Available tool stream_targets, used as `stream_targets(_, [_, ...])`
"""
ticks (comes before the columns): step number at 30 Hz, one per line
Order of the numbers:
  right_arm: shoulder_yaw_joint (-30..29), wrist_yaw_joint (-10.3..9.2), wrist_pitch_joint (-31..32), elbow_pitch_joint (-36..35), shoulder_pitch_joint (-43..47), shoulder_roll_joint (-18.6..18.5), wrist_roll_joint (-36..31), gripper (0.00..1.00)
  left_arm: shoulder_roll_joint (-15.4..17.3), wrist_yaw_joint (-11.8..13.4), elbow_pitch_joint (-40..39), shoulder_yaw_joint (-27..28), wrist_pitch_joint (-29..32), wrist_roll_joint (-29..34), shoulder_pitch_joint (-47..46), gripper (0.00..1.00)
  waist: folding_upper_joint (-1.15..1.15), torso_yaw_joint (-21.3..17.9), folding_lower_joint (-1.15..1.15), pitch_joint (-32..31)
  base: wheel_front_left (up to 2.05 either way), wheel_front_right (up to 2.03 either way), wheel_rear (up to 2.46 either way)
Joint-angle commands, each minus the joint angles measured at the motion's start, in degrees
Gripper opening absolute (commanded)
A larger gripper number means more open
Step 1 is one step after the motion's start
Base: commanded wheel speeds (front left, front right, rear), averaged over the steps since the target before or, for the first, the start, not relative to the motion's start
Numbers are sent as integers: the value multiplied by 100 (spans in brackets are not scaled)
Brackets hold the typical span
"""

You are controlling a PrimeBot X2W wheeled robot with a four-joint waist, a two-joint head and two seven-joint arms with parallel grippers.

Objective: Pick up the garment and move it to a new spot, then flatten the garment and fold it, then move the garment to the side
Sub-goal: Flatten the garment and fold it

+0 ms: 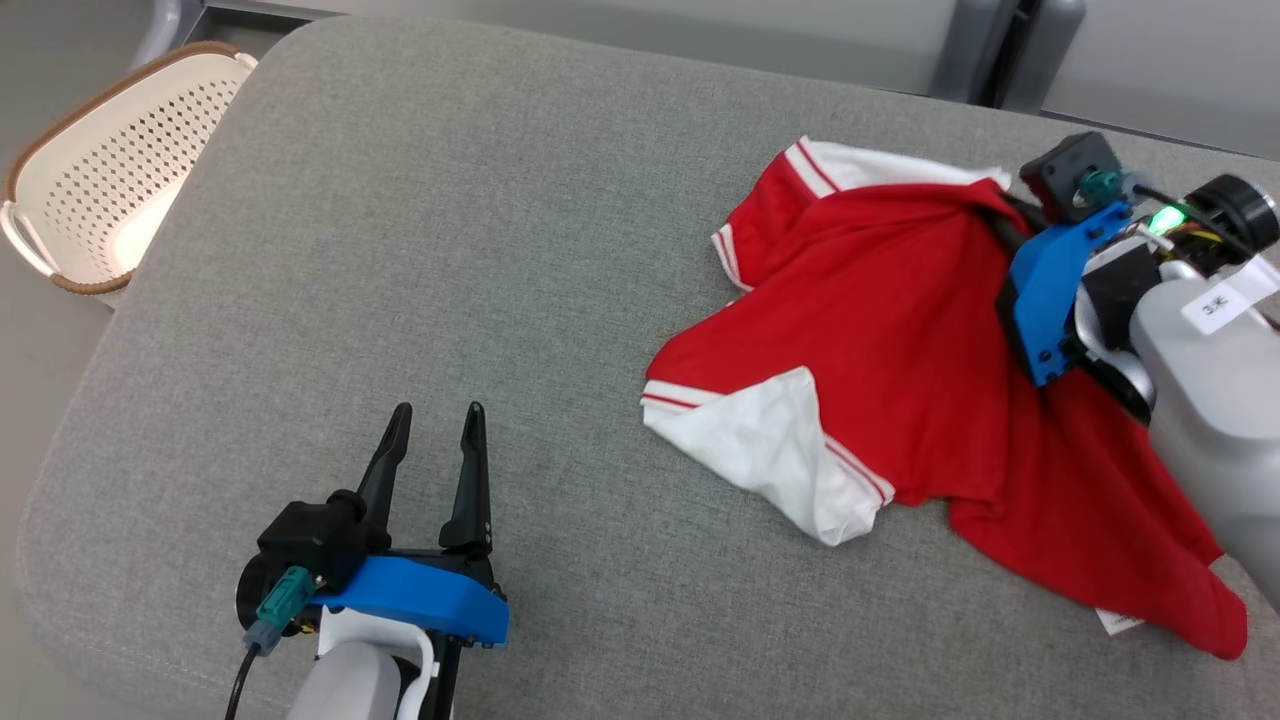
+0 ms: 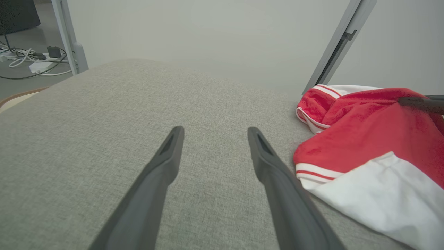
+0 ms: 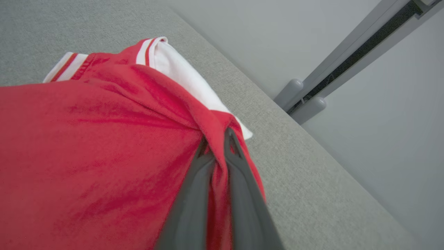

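Grey cushion point(image 1: 520, 250), right gripper point(image 3: 216, 144) pinching a fold of the red garment point(image 1: 900, 350); left gripper point(image 1: 435, 420) sits spread, holding nothing.

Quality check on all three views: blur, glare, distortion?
Head view: sharp, bright patch inside the basket. Left wrist view: wide-angle stretch, left pincer soft near the bottom edge. Right wrist view: right pincer blurred up close, garment sharper farther out.

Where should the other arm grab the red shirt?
Probably the white sleeve nearest the left end effector, coming from the left of the shirt. Its striped edge lies loose on the cushion facing that open end effector; the right end effector pinches the far edge.
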Motion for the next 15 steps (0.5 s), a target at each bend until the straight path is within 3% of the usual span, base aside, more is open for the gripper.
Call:
stream_targets(1, [-97,-7,-119,157,-177,4,-111,0,-7,16,-10,-7,-27,-18,-81,100,0,16,-1,6,0,0,0])
stream_targets(4, [-363,-7,-398,578,-420,51,-381,0,-8,27,4,-38,-27,-31,-80,100,0,47,-1,7,0,0,0])
stream_targets(5, [-456,-7,-485,725,-452,97,-454,13,-8,33,8,-41,-27,-30,-69,100,0,53,-1,1,0,0,0])
stream_targets(6, [-553,-7,-597,844,-485,132,-530,42,-8,32,13,-43,-27,-29,-56,100,0,57,-1,-8,0,0,0])
stream_targets(7, [-632,-7,-719,948,-503,174,-606,100,-8,32,18,-38,-27,-29,-42,100,0,58,-1,-20,0,0,0])
stream_targets(15, [-1107,-5,-1624,1299,-152,669,-754,100,-8,60,36,85,-28,39,122,100,0,-140,-1,-216,0,0,0])
